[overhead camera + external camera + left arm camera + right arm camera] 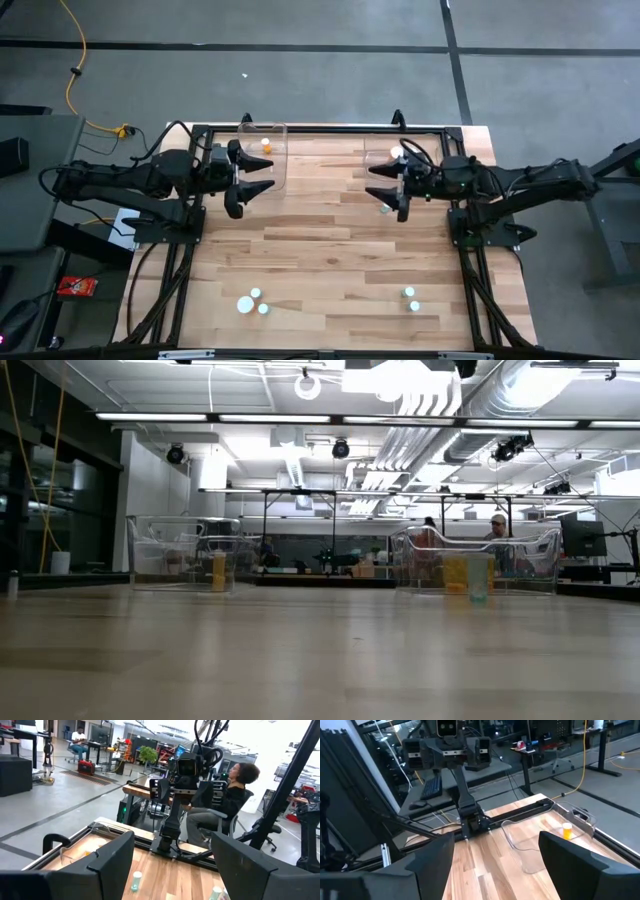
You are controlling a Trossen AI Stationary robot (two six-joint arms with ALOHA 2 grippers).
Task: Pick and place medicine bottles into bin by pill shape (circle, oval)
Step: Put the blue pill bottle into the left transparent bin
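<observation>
Where visible, bottles [254, 300] without legible labels.

Two matte black jointed arms with looping black cables, each ending in a wedge-fingered left claw [243, 184] and right claw [390, 186]

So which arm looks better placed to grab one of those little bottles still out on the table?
The right arm, with a bottle right by its gripper. The left gripper is nearer the three bottles, the right gripper nearer the pair. Both hover open by their bins.

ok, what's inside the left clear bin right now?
One amber bottle with a white cap stands inside the left clear bin. The left gripper covers part of the bin's floor, so more could be hidden there.
</observation>
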